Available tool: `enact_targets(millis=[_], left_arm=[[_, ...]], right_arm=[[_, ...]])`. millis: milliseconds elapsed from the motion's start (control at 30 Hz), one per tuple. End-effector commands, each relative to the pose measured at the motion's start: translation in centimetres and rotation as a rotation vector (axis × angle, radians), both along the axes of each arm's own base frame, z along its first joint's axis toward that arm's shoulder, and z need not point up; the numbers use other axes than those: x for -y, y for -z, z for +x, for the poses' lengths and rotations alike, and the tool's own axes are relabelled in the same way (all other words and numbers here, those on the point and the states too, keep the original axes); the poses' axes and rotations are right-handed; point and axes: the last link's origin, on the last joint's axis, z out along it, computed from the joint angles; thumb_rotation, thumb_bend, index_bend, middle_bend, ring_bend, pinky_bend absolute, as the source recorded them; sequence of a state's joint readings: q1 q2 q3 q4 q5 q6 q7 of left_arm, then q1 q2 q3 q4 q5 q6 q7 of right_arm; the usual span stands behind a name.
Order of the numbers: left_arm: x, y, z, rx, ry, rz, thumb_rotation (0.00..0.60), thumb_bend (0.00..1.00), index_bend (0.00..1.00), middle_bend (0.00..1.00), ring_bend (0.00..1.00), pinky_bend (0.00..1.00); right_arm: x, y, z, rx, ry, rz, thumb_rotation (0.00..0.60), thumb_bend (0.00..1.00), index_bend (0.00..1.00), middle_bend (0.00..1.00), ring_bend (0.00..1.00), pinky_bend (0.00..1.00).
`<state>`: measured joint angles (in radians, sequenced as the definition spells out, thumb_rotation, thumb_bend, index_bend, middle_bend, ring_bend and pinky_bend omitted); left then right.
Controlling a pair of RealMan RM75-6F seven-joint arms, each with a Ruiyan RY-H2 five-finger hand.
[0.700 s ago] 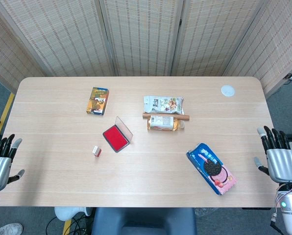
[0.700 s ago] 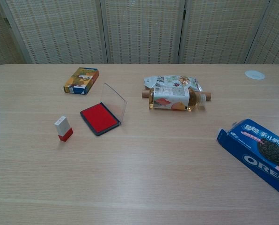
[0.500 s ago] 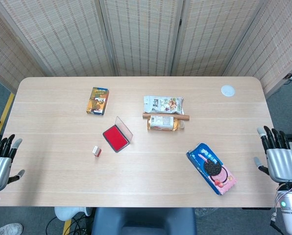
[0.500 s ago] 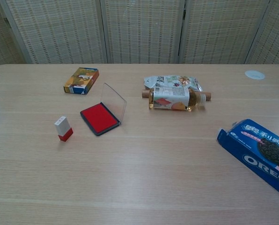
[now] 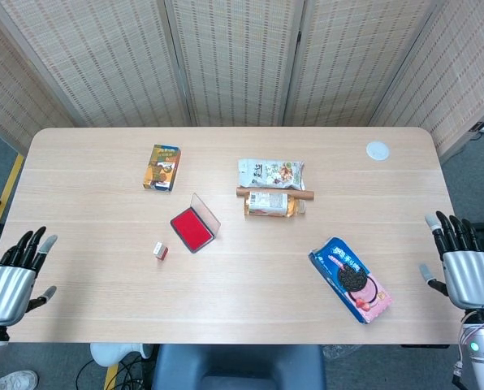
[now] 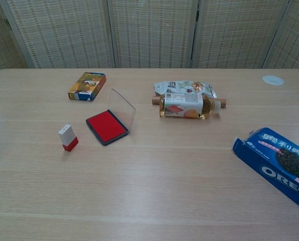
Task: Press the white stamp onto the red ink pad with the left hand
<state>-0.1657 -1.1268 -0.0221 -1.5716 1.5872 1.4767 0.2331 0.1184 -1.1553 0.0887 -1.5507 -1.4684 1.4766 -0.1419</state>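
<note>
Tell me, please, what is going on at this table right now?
Nothing is being handled yet. The white stamp stands upright on the table, just left of the red ink pad, whose clear lid is propped open. The left hand hovers open off the table's left edge, well short of the stamp, and the right hand hangs open off the right edge. A snack bag, a bottle, a small box and an Oreo pack lie untouched.
</note>
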Motion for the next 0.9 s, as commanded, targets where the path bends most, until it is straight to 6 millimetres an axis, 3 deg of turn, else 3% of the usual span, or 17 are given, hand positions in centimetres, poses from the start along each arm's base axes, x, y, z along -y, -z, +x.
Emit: enact_targets(millis=[33,133,333,500,567,700,900], left_arm=[[-0.6,1.6,1.6,0.004,0.005,-0.108,0.6,0.2,0.08,0.19,0.0,0.28],[-1.5,2.9,2.5,0.017,0.021,-0.14,0.6,0.2,0.1,0.3,0.03,0.28],[-3.4,4.8,4.0,-0.001,0.054,-0.139,0.6,0.2,0.12,0.55,0.18,0.33],[-5.5,5.8,4.8,0.022,0.084,-0.115,0.6,0.2,0.18,0.87,0.42,0.39],[-6.1,6.2,5.0,0.027,0.106,-0.112,0.6,0.2,0.21,0.93,0.5,0.43],[-7.1,7.1,5.2,0.031,0.135,-0.119,0.6,0.2,0.32,1.0,0.65,0.57],[-8.0,8.9,5.0,0.042,0.089,-0.187,0.6,0.2,0.39,1.0,0.74,0.68]], right_arm=[[-0.1,-0.1,0.1,0.005,-0.011,0.006,0.6,0.3,0.0,0.0,0.0,0.0],[-0.2,0.0,0.3,0.013,-0.024,0.014,0.6,0.3,0.0,0.0,0.0,0.0],[0.1,0.2,0.2,0.006,-0.023,0.027,0.6,0.3,0.0,0.0,0.0,0.0],[0.4,0.3,0.1,0.006,-0.014,0.033,0.6,0.3,0.0,0.0,0.0,0.0],[0.5,0.1,0.0,0.008,-0.009,0.029,0.6,0.3,0.0,0.0,0.0,0.0],[0.8,-0.1,-0.2,0.011,0.001,0.022,0.6,0.3,0.0,0.0,0.0,0.0],[1.1,-0.1,-0.4,0.014,0.014,0.023,0.6,0.3,0.0,0.0,0.0,0.0]])
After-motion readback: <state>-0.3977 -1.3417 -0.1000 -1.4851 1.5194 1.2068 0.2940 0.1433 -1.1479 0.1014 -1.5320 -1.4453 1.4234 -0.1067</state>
